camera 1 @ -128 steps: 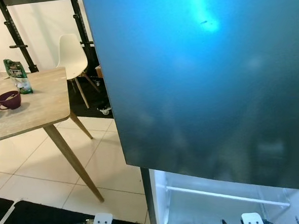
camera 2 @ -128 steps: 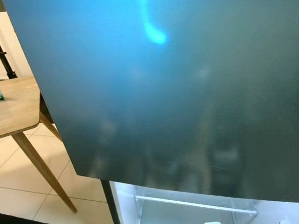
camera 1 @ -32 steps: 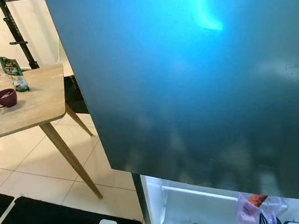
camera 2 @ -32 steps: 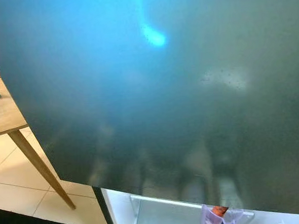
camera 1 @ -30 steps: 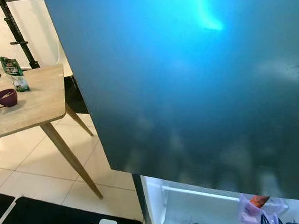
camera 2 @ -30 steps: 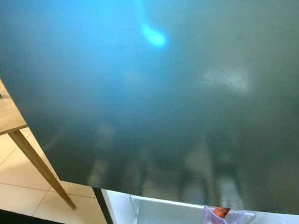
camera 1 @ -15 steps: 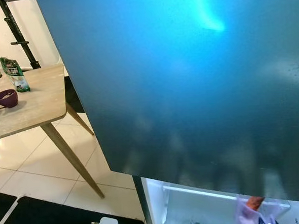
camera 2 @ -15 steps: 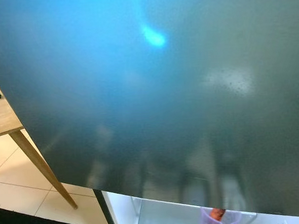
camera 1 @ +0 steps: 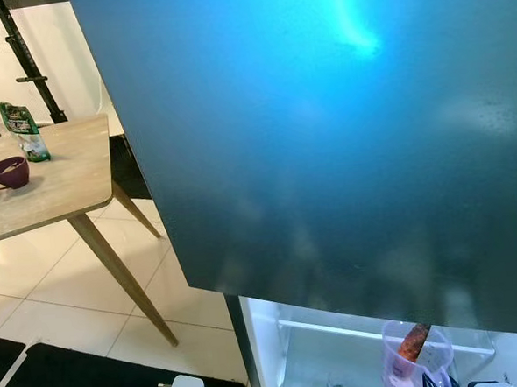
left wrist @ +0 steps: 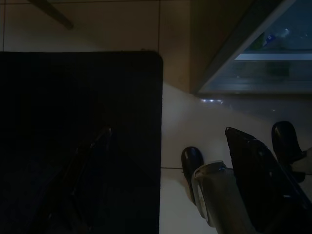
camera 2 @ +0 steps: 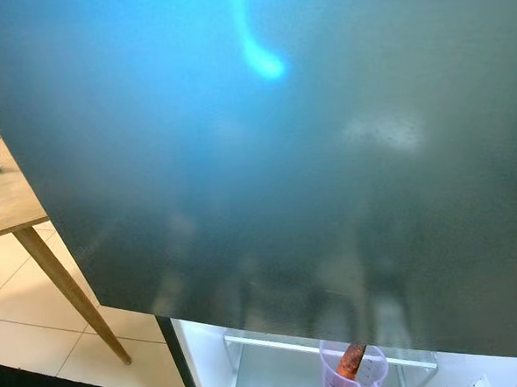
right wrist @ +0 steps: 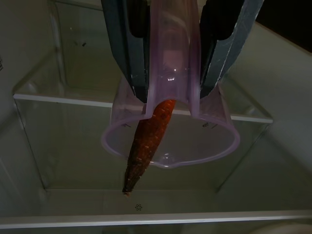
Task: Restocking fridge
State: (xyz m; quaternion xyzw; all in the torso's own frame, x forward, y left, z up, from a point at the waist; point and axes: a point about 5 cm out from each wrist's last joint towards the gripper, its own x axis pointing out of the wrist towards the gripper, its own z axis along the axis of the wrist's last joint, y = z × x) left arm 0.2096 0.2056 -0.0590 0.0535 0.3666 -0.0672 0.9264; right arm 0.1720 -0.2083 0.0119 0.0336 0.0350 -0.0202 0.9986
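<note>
- Carrot sits loose in a clear purple plastic jug, tip sticking out past the rim; jug is tipped toward the fridge interior.
- Right gripper is clamped on the jug handle, one black finger each side of it, just above the flared rim.
- From the head views, jug + carrot hang low in the open fridge, just below the edge of the dark fridge door, in front of a white rail.
- Glass shelf lies beyond the jug mouth.
- Handling guess: jug light, thin-walled, smooth, so prob. flexes + may slip if squeezed hard; hold the handle, not the rim.
- Carrot is stiff, not fragile, but unsecured; could slide out w/ more tilt.
- Left gripper hangs idle over tile floor beside a dark mat; too dark to tell fingers' state.
- Wooden table w/ purple mug stands well apart on the left.
</note>
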